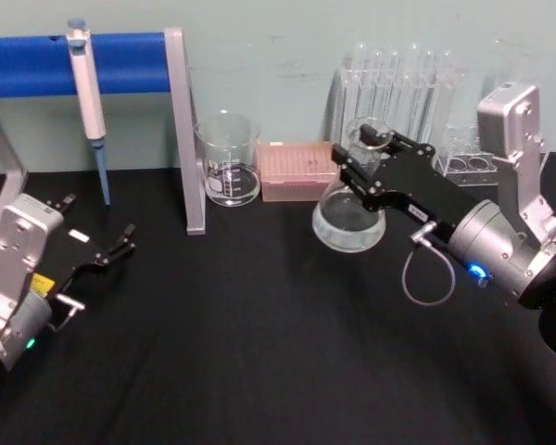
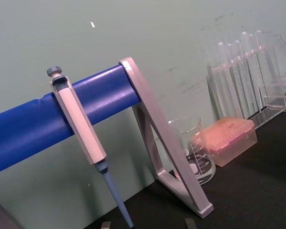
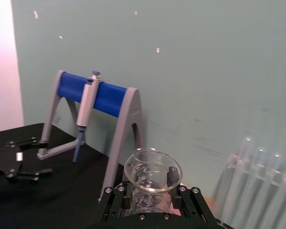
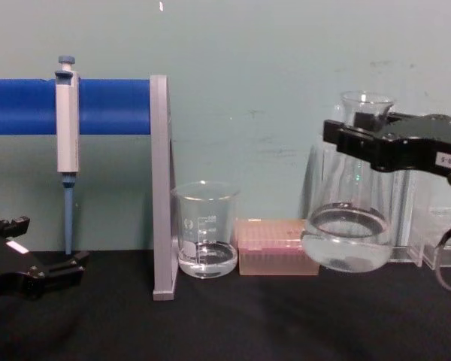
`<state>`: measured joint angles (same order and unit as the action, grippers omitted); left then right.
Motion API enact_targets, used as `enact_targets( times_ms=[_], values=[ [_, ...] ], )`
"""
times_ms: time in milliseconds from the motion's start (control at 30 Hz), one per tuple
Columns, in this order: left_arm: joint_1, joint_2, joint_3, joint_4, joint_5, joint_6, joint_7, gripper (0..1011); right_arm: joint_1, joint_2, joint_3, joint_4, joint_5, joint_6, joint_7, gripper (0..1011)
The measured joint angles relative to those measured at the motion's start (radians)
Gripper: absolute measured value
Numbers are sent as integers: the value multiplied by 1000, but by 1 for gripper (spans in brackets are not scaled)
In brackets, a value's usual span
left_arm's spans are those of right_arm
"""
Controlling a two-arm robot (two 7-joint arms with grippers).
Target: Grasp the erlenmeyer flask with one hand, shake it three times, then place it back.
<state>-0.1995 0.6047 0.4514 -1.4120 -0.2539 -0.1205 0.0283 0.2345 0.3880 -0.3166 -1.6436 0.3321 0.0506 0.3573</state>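
Clamping the conical glass erlenmeyer flask (image 1: 349,218) by its narrow neck: right gripper (image 1: 371,153), black fingers (image 3: 172,176) closed, centre right; left gripper (image 1: 100,215) gapes, lower left.

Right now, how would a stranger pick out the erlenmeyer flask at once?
From the blue stand at the left of the table, go right past the beaker and pink box. The erlenmeyer flask is there, neck clamped in the right end effector; the left end effector rests far left. Alone, it is conical with a narrow neck.
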Motion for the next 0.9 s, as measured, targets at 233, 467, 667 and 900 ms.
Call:
enact_targets(
  times_ms=[233, 467, 667, 900],
  values=[
    [0, 0, 0, 0, 0, 0, 0, 1000, 1, -3, -24, -13, 8, 3, 29, 451],
    [0, 0, 0, 0, 0, 0, 0, 1001, 8, -2, -62, -20, 24, 4, 67, 451],
    [0, 0, 0, 0, 0, 0, 0, 1001, 17, 2, -97, -25, 40, 5, 98, 451],
    [0, 0, 0, 0, 0, 0, 0, 1001, 30, 10, -138, -29, 56, 1, 135, 451]
  ],
)
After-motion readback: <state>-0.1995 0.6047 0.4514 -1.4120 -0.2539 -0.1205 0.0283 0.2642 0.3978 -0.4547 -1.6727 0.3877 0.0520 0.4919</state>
